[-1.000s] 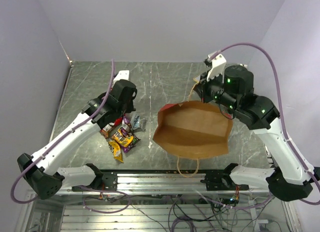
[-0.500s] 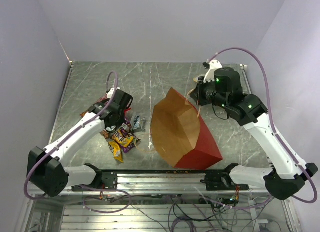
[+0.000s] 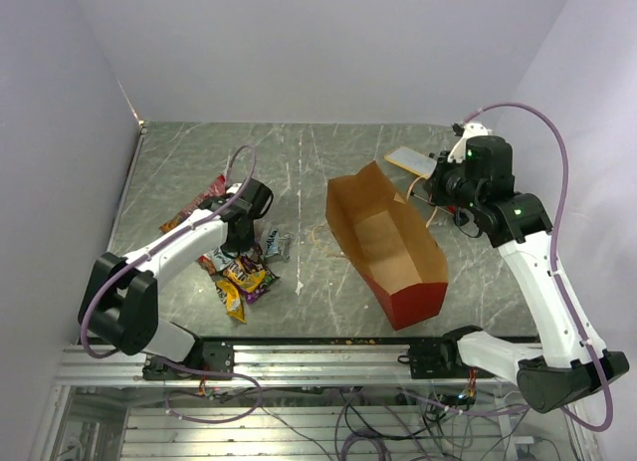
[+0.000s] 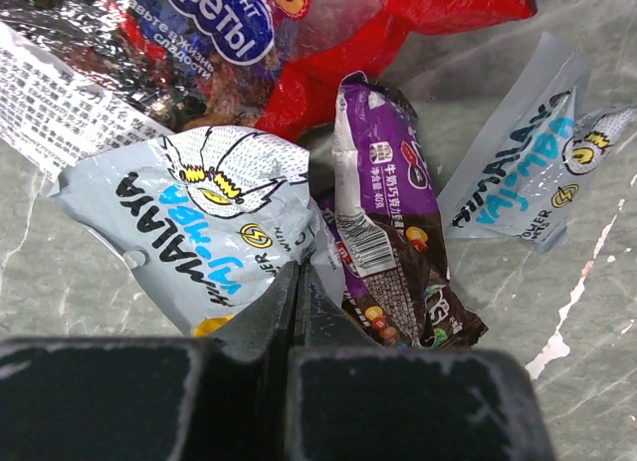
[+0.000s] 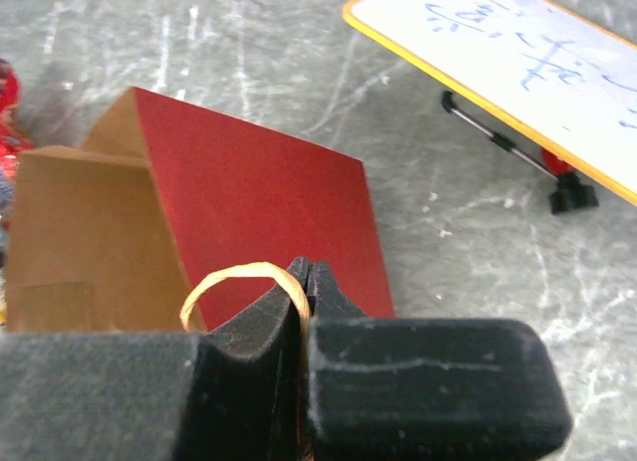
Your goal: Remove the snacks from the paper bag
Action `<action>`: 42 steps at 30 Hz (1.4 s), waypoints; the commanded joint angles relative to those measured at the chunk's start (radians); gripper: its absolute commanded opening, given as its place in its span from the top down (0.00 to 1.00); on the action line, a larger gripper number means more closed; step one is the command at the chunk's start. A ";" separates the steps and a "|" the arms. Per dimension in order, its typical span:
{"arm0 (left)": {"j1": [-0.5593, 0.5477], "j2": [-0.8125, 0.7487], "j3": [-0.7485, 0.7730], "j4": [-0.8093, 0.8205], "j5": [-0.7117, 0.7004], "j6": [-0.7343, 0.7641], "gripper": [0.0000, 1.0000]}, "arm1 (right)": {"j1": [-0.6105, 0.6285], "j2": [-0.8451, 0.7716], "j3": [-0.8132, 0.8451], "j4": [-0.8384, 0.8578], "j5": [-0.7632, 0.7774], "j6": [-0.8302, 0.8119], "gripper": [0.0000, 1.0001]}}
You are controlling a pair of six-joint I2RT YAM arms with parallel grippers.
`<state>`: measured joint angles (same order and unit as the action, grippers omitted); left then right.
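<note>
The brown paper bag [image 3: 383, 232] stands right of the table's middle, with its mouth facing up and a red side panel [image 3: 415, 302] at the near end. My right gripper [image 3: 441, 189] is shut on its thin loop handle [image 5: 239, 274]. The snacks [image 3: 244, 274] lie in a heap on the left. My left gripper [image 3: 239, 246] hangs shut right over them, tips [image 4: 299, 272] at the edge of a silver-blue packet [image 4: 199, 232]. Around it lie a purple packet [image 4: 388, 212], a second silver-blue one [image 4: 537, 172] and the red chip bag [image 4: 368, 43].
A white board with a yellow edge [image 3: 410, 160] lies at the back right beside my right gripper, with a black pen [image 5: 508, 142] next to it. Purple walls close the table on three sides. The metal rail [image 3: 318, 356] runs along the near edge.
The bag swung from hanging open-mouthed to standing upright, further right. My right gripper moved right and down with the handle. My left arm pulled in closer over the snack heap.
</note>
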<state>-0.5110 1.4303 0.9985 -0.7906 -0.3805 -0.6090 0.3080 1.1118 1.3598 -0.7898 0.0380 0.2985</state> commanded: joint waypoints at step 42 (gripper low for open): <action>-0.003 -0.180 0.542 -0.068 0.486 -0.017 0.00 | -0.075 0.010 0.420 -0.443 0.117 0.075 0.00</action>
<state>-0.5095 1.3144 1.4300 -0.8661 0.0967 -0.5964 0.2367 1.1419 1.6836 -1.2175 0.2085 0.3069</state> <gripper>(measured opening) 0.996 0.999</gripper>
